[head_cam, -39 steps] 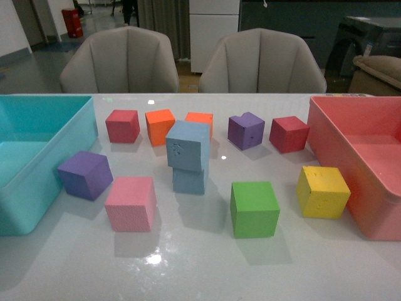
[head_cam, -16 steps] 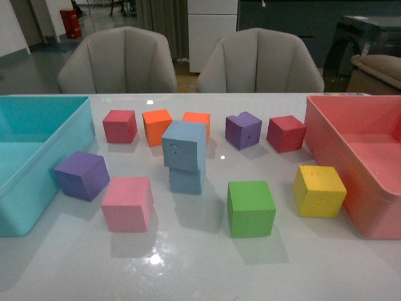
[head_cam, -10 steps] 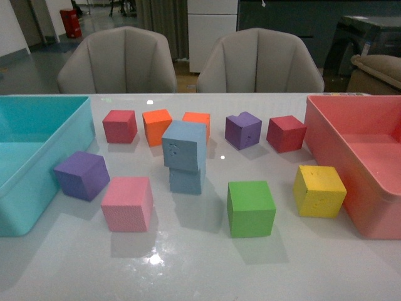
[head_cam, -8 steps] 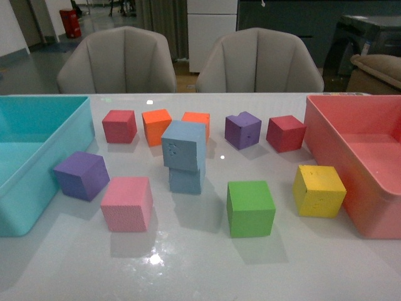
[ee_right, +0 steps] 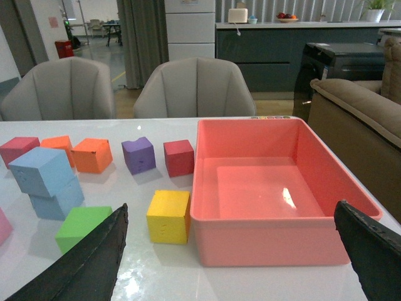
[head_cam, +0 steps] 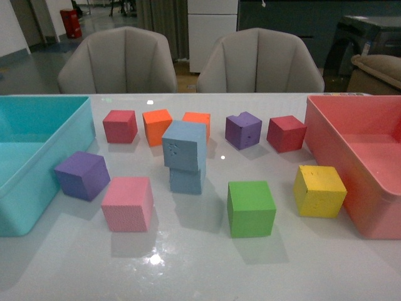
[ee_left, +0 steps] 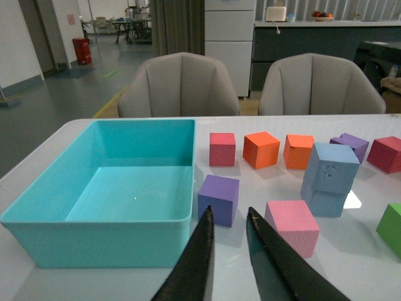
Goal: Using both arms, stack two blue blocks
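Observation:
Two pale blue blocks stand stacked mid-table: the upper blue block (head_cam: 185, 145) sits turned and a bit offset on the lower blue block (head_cam: 187, 180). The stack also shows in the left wrist view (ee_left: 329, 179) and the right wrist view (ee_right: 47, 180). Neither arm shows in the front view. My left gripper (ee_left: 228, 216) is shut with a narrow gap, empty, held back from the blocks near the purple and pink cubes. My right gripper (ee_right: 232, 219) is wide open and empty, in front of the pink bin.
A turquoise bin (head_cam: 25, 188) stands at the left, a pink bin (head_cam: 360, 188) at the right. Around the stack lie a purple cube (head_cam: 82, 175), pink cube (head_cam: 128, 203), green cube (head_cam: 250, 208), yellow cube (head_cam: 319, 190), plus red, orange and purple cubes behind.
Between 2.4 s and 1.0 s ago the whole view shifted slightly left; since then nothing has moved. The stack has stayed as it is.

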`<action>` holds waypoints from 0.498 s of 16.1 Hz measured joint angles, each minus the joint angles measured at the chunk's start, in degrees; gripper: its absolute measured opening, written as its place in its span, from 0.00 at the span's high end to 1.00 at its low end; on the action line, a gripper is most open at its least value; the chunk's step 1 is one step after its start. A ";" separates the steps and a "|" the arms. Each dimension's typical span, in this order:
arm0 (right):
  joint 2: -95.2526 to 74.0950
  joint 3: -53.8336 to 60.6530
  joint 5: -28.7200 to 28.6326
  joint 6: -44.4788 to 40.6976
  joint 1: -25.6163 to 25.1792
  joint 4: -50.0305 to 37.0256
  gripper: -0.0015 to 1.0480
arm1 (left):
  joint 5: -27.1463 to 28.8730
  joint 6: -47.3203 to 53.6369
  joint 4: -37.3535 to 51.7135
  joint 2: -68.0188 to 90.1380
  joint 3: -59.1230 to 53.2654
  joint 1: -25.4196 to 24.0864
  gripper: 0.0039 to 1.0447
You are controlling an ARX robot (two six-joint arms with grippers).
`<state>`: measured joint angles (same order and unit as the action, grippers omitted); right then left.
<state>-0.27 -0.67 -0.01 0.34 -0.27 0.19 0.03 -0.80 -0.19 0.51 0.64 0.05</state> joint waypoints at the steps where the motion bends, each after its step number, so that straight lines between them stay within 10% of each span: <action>1: 0.00 0.00 0.02 0.00 0.00 0.00 0.06 | -0.02 0.00 0.00 0.02 0.00 0.00 0.73; 8: 0.00 0.00 0.02 0.00 0.00 0.00 0.06 | 0.00 0.07 0.00 0.02 0.00 0.00 0.04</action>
<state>-0.27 -0.67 0.01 0.34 -0.27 0.19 0.03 -0.73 -0.19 0.54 0.64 0.05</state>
